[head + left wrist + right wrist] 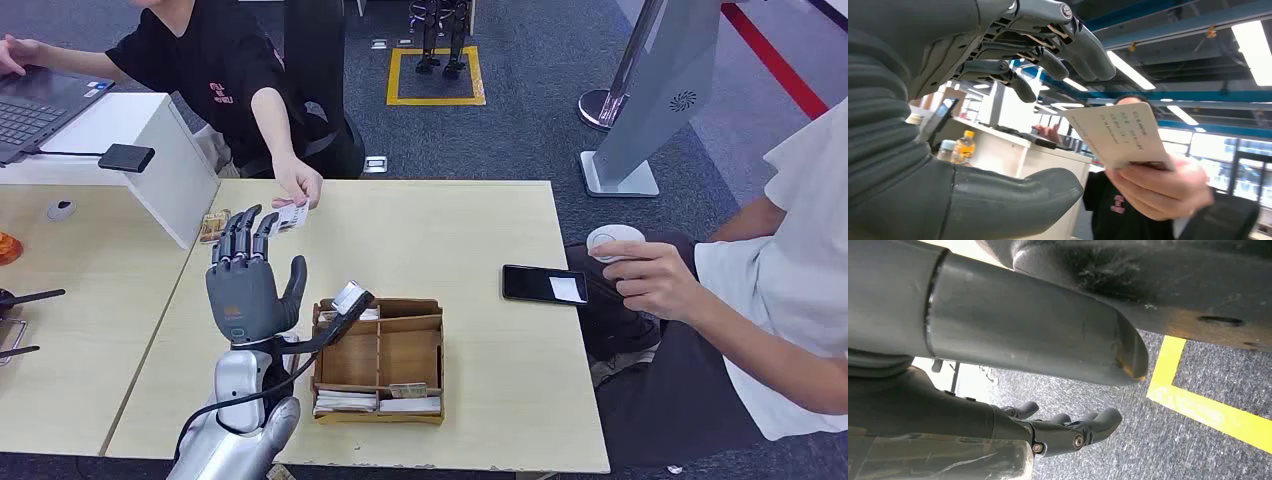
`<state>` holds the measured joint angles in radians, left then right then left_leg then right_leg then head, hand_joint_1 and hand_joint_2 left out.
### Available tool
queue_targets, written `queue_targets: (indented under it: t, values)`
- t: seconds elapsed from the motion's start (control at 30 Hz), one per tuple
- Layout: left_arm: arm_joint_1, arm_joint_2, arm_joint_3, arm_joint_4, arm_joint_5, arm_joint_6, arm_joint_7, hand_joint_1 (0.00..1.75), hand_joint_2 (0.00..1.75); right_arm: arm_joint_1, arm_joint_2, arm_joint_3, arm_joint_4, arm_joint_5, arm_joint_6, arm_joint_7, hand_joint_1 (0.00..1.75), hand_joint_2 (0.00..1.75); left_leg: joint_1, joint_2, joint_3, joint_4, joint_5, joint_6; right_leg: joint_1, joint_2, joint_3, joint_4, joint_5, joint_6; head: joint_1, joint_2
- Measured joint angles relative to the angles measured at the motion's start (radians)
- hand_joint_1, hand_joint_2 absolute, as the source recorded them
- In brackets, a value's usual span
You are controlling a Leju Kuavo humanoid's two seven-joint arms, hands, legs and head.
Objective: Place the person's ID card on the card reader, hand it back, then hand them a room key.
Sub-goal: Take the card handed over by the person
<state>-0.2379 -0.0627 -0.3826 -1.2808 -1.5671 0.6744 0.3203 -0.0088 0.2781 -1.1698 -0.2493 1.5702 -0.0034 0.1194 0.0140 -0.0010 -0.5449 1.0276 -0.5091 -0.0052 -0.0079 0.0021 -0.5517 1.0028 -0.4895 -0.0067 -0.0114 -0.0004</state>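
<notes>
We see the left hand (247, 285) raised over the table (470, 225), fingers (1075, 47) apart and holding nothing. The ID card (291, 217) sits just beyond its fingertips, pinched in the person's hand (299, 183) at the far left; card and fingertips do not touch. The card's print is blurred. The right hand (1068, 430) hangs over carpet, mostly hidden, but it is open and empty. A wooden box (380, 362) lies near.
</notes>
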Motion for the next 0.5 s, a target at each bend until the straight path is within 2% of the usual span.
queue_targets:
  t: [0.4,0.5]
  values:
    - [-0.049,0.048,-0.044,0.036,-0.001,0.000,0.087,0.47,1.75,-0.001,-0.001,0.008,0.005,0.000,-0.004,0.000,0.00,0.00,0.000,0.000,0.000,0.000,0.000,0.000,0.000,0.000,0.000,0.000,0.000,0.000,0.000,0.000]
    - [-0.054,0.056,-0.049,0.045,-0.002,0.000,0.089,0.58,1.75,-0.001,-0.001,0.011,0.006,0.000,-0.004,0.000,0.00,0.00,0.000,0.000,0.000,0.000,0.000,0.000,0.000,0.000,0.000,0.000,0.000,0.000,0.000,0.000]
